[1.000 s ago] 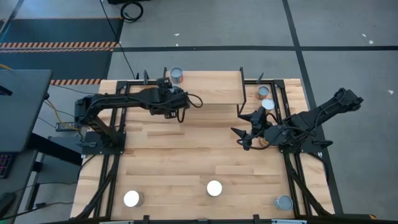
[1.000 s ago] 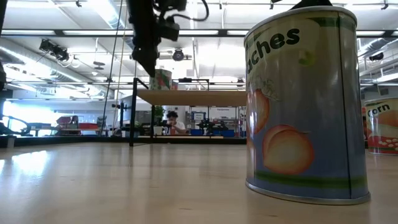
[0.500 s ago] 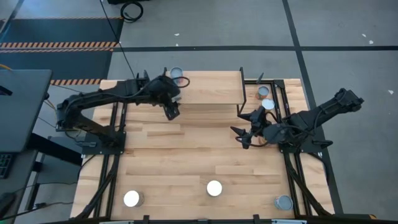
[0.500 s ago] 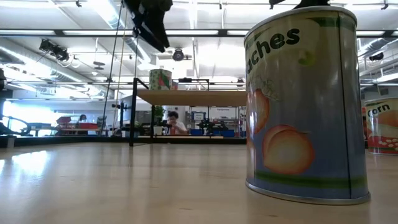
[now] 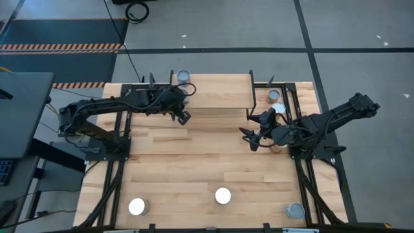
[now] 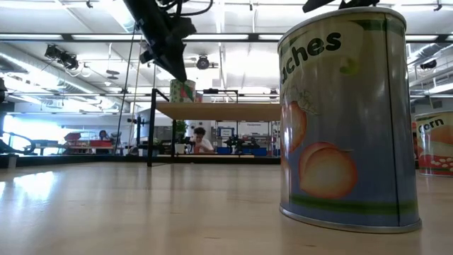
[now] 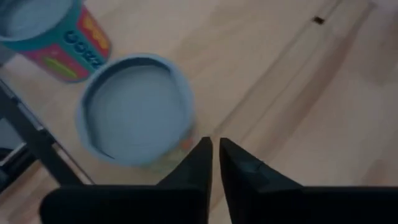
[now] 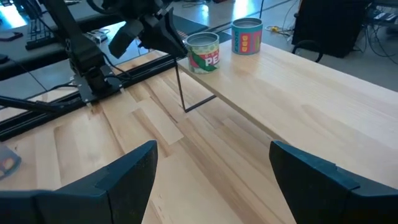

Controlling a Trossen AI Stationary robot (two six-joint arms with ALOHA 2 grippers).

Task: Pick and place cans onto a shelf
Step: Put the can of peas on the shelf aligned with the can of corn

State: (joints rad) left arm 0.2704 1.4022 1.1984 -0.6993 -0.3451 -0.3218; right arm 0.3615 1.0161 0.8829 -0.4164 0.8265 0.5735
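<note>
With a can (image 7: 134, 109) standing on the shelf (image 5: 220, 90) near its corner, my left gripper (image 7: 214, 165) hangs beside it, fingers pressed together, holding nothing. The right gripper (image 5: 253, 138), fingers spread, is empty; I judge it must fetch another can.

Open-plan robotics lab: ceiling strip lights (image 6: 64, 37), hazard-striped floor (image 5: 61, 46).

Left arm stretched toward table's far side, left gripper (image 5: 183, 117) fingers pressed together, empty. Right arm bent inward, right gripper (image 5: 251, 137) fingers spread apart, empty.
</note>
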